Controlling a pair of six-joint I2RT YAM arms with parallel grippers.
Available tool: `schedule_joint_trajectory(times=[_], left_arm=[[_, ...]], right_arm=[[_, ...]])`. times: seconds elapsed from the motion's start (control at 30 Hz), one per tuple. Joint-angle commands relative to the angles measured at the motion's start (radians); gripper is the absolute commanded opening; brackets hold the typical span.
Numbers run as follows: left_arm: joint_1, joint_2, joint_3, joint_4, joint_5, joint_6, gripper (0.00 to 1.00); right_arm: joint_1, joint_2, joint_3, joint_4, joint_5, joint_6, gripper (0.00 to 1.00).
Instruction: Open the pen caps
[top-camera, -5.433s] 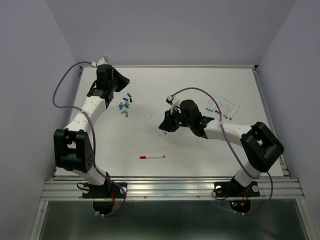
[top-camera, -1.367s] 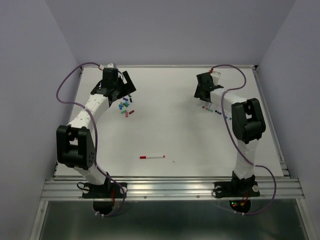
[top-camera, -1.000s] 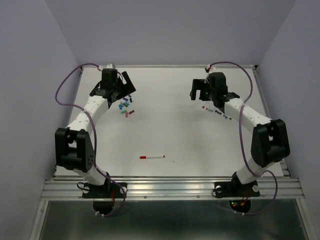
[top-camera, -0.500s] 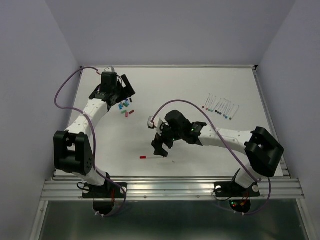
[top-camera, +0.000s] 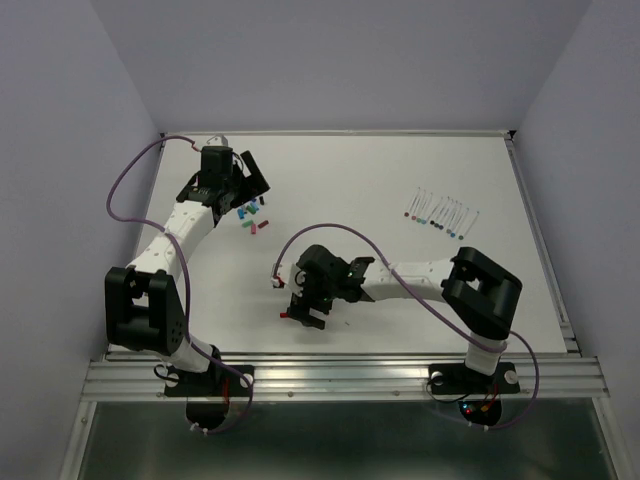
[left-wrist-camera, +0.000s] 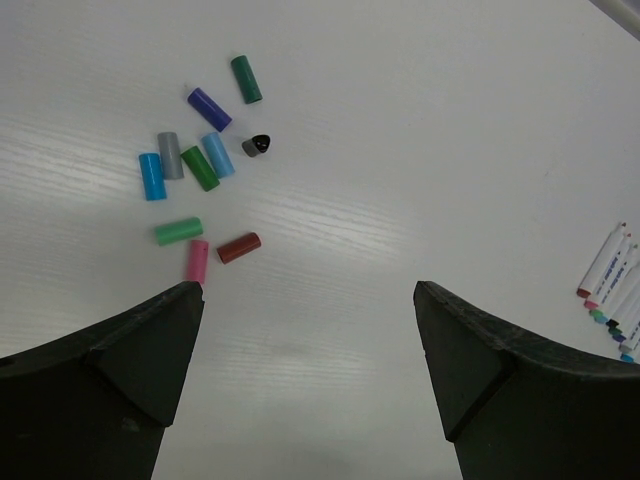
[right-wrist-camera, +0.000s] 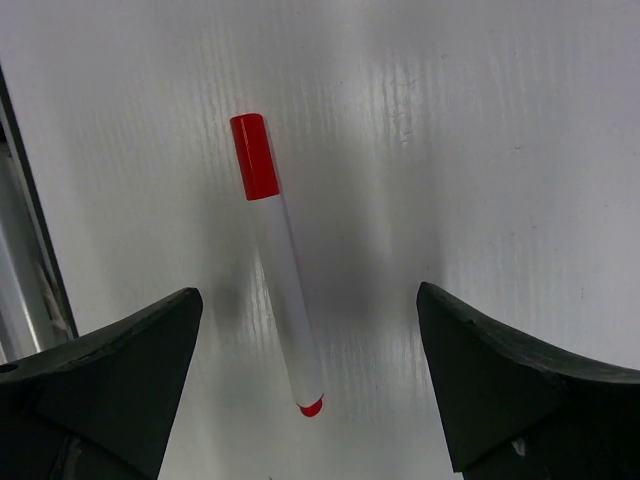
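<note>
R: your right fingers stand spread, gripping nothing, one on each side of the red-capped pen lying flat on the counter, red cap on | L: your left fingers are spread wide above the loose caps | row of pens lies far right.

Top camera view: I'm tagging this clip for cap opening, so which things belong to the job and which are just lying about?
Job: red-capped pen under the right pincer; row of pens; loose caps.
Lying about: purple cables; metal rail.
</note>
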Motion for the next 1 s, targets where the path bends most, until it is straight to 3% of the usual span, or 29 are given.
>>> schedule_joint_trajectory(times=[0.0,0.1,0.23,0.27,0.37,0.5,0.63,0.77,0.97], left_arm=[[0.003,-0.048,-0.004,0.019,-0.012,0.009,0.99],[0.003,-0.053,-0.004,0.017,-0.012,0.01,0.99],[0.005,-0.059,-0.007,0.017,-0.012,0.01,0.99],[0.007,-0.06,-0.005,0.017,-0.012,0.01,0.99],[0.007,-0.061,-0.002,0.019,-0.013,0.01,0.99],[0.007,-0.07,-0.007,0.03,0.005,0.015,0.99],[0.008,-0.083,-0.034,0.074,0.068,0.017,0.99],[0.007,-0.1,-0.08,0.172,0.193,0.01,0.99],[-0.021,-0.091,-0.143,0.349,0.391,-0.059,0.99]], right_arm=[[0.044,0.056,0.045,-0.028,0.127,-0.029,0.92],[0.053,0.077,0.05,-0.045,0.165,-0.028,0.88],[0.053,0.08,0.039,-0.048,0.19,-0.02,0.44],[0.053,0.079,0.037,-0.046,0.19,-0.022,0.25],[0.053,0.074,0.036,-0.023,0.207,-0.032,0.05],[0.021,0.024,0.019,0.073,0.224,0.027,0.01],[-0.118,-0.053,0.011,0.21,0.214,0.188,0.01],[-0.322,-0.093,0.053,0.306,0.019,0.383,0.01],[-0.389,-0.076,0.103,0.374,-0.094,0.541,0.01]])
